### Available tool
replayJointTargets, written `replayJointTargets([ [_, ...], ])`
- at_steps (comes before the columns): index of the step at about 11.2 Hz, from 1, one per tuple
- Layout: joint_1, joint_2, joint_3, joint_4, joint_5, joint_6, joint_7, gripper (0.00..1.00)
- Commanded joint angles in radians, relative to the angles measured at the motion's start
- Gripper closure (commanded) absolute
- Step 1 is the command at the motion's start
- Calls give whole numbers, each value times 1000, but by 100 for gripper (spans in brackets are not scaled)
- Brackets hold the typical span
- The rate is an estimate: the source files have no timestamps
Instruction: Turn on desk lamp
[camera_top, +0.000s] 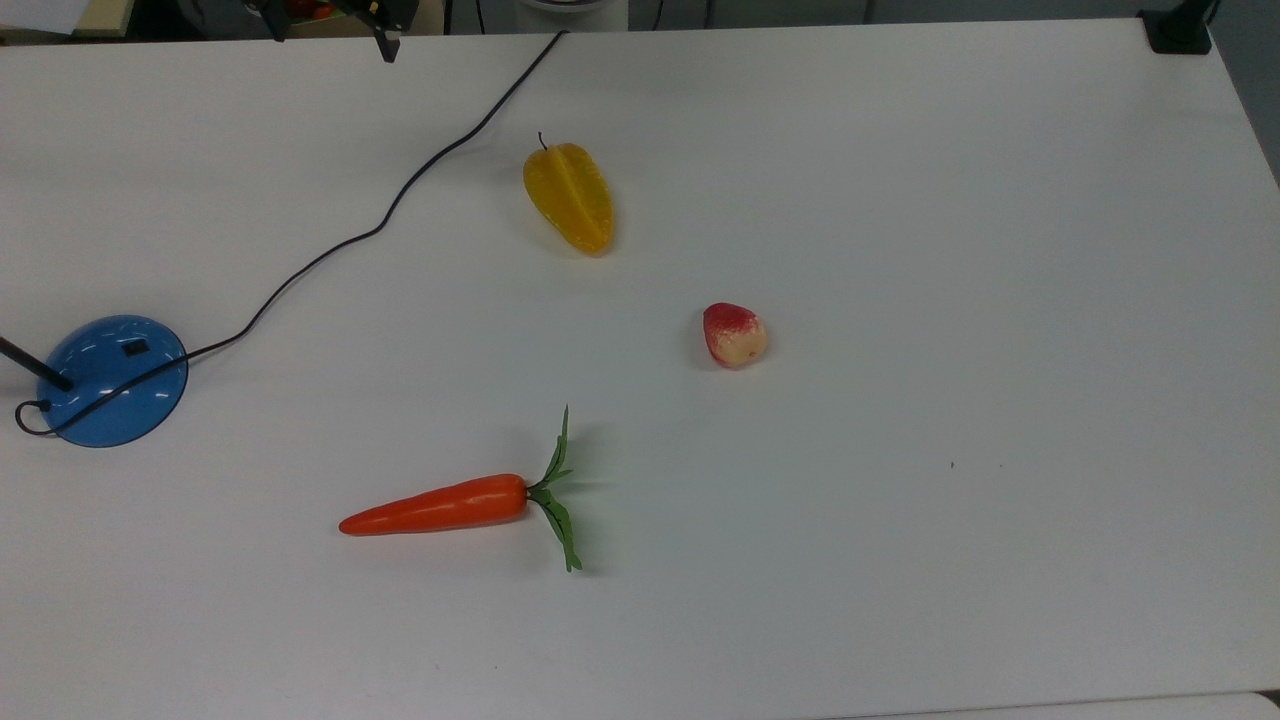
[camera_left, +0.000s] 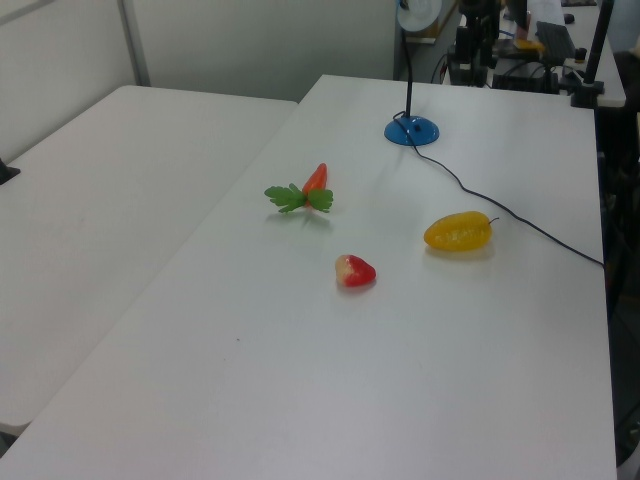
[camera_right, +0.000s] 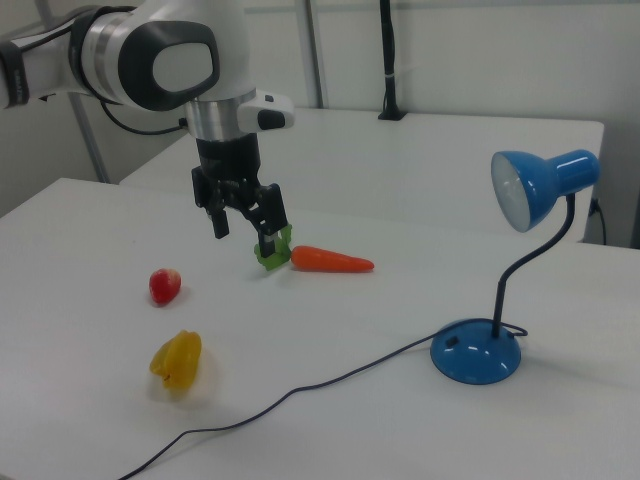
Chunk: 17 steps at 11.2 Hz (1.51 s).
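Nothing of the job is done yet, as I judge it: the desk lamp (camera_right: 500, 290) shows no glow in its blue shade, and my hand (camera_right: 245, 222) hangs in the air with its fingers spread and nothing between them, well apart from the lamp. In the right view the lamp stands at the right on the white table (camera_right: 350, 430), its blue dome base bearing a small black switch (camera_right: 452, 342) on the top; my hand is over toward the right view's left. What is left is the whole of it: cross to the base, come down on the switch, press.

By count: one desk lamp with one black cord (camera_top: 400, 190), one carrot (camera_top: 440, 505), one yellow starfruit (camera_top: 570, 197), one red-and-cream peach (camera_top: 734, 335).
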Motion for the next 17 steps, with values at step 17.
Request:
replayJointTargets([
  [17,10,-11,-7,9,2,-50,-20,0],
])
